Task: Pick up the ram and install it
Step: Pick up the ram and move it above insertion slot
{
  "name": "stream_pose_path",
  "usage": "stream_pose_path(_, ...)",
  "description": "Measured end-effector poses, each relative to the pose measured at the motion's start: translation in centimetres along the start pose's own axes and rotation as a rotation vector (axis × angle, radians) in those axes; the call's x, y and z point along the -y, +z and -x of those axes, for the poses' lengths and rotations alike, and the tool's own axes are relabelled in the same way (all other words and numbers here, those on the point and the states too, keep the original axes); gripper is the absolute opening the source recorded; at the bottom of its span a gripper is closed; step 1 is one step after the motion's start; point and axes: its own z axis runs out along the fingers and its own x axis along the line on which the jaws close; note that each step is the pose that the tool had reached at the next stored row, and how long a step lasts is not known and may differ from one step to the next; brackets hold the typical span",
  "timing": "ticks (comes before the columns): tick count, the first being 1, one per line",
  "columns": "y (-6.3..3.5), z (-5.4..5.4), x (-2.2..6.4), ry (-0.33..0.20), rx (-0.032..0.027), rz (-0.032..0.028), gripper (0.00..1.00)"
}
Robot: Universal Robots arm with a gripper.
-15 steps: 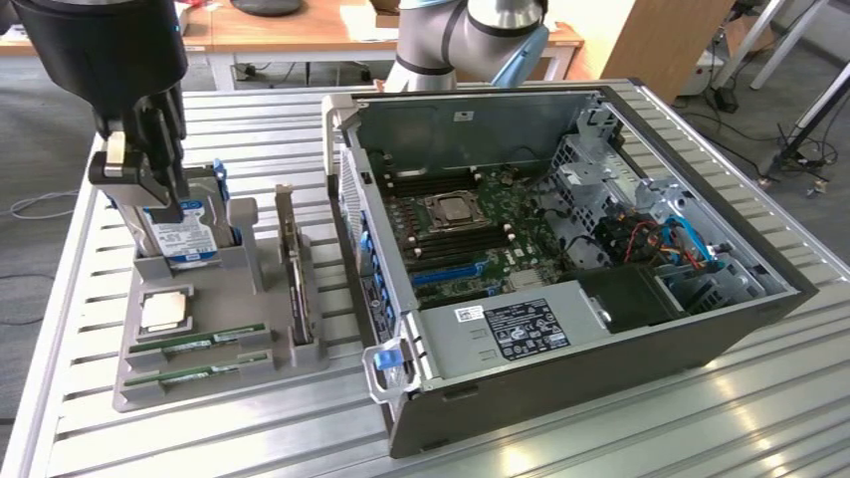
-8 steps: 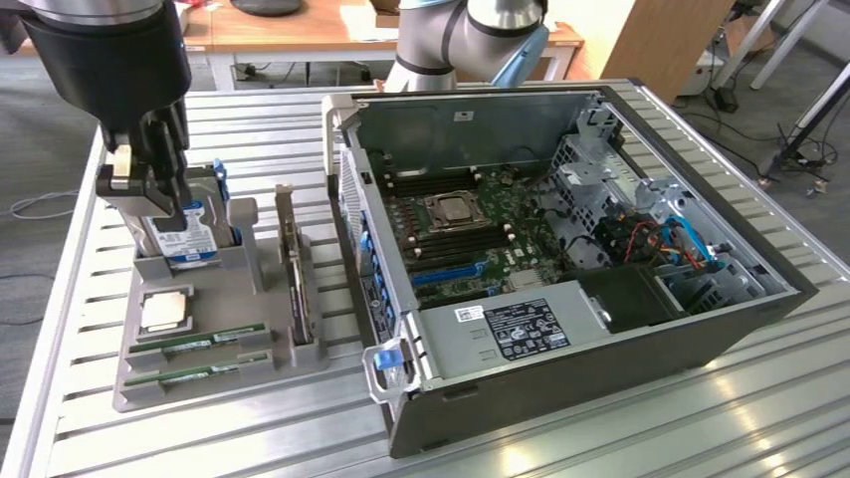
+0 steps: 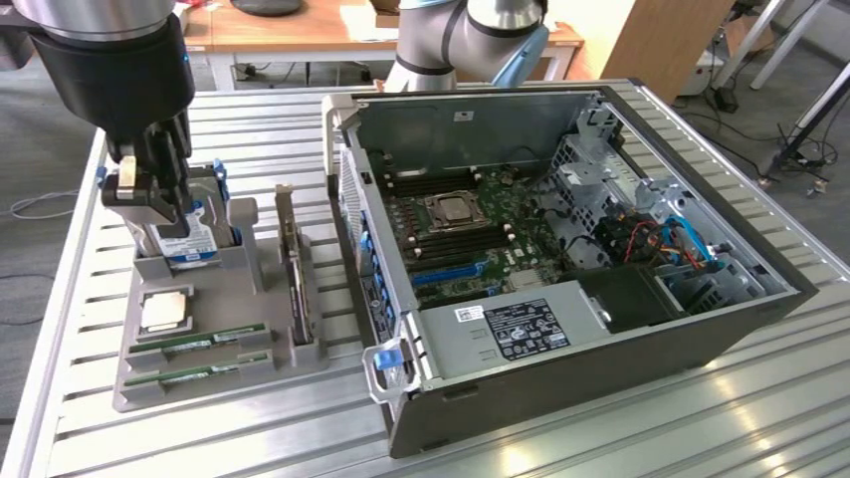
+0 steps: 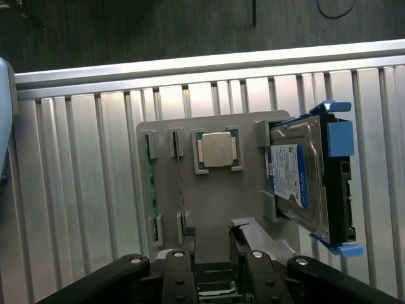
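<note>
1. Find the slatted metal surface (image 3: 598, 438). An open computer case (image 3: 638, 339) fills its side towards the exterior view's right, with the motherboard (image 3: 492, 239) exposed inside.

2. Find the robot arm (image 3: 113, 60) above the surface's far corner on the exterior view's left.

3. Find the grey parts tray (image 3: 226, 299) beside the case, near the surface's edge on the exterior view's left.

4. Check the tray's contents:
- A hard drive (image 3: 193, 239) in blue rails stands on edge at the tray's far end.
- A dark expansion card (image 3: 295, 289) stands on edge along the tray's case-side edge.
- The ram (image 3: 213, 340) lies in a slot near the tray's front edge, just in front of the square silver processor (image 3: 166, 311).
- A second green stick (image 3: 199, 374) lies parallel to it, closest to that front edge.

5. Check the pincer (image 3: 146, 194). It hangs over the hard-drive end of the tray — released and grasping nothing. It is well apart from the ram.

6. Confirm on the wrist view: both sticks sit untouched in their slots — the ram (image 4: 179, 183) next to the processor (image 4: 217, 150).
</note>
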Motion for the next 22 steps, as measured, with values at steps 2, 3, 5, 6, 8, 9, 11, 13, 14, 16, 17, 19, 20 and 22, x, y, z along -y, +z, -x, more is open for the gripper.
stream_pose_path(2,0.03,-0.1,0.02,0.000,0.0002,-0.0003,0.36)
stream_pose_path(3,0.03,-0.2,0.03,0.000,0.0002,-0.0003,0.36)
stream_pose_path(5,0.01,-0.4,0.05,0.000,0.0001,-0.0002,0.36)
stream_pose_path(6,0.01,-0.5,0.07,0.000,0.0002,-0.0002,0.36)
stream_pose_path(8,0.00,-0.7,0.09,0.000,0.0001,-0.0002,0.36)
stream_pose_path(9,0.00,-0.9,0.11,0.000,0.0002,-0.0002,0.36)
stream_pose_path(11,-0.01,-1.1,0.14,0.000,0.0002,-0.0002,0.36)
stream_pose_path(13,-0.02,-1.4,0.17,0.000,0.0001,-0.0002,0.36)
stream_pose_path(14,-0.02,-1.5,0.19,0.000,0.0002,-0.0002,0.36)
stream_pose_path(16,-0.03,-1.8,0.22,0.000,0.0001,-0.0001,0.36)
stream_pose_path(17,-0.03,-1.9,0.24,0.000,0.0002,-0.0002,0.36)
stream_pose_path(19,-0.04,-2.1,0.27,0.000,0.0002,-0.0002,0.36)
stream_pose_path(20,-0.04,-2.3,0.28,0.000,0.0002,-0.0002,0.36)
stream_pose_path(22,-0.05,-2.5,0.31,0.000,0.0002,-0.0002,0.36)
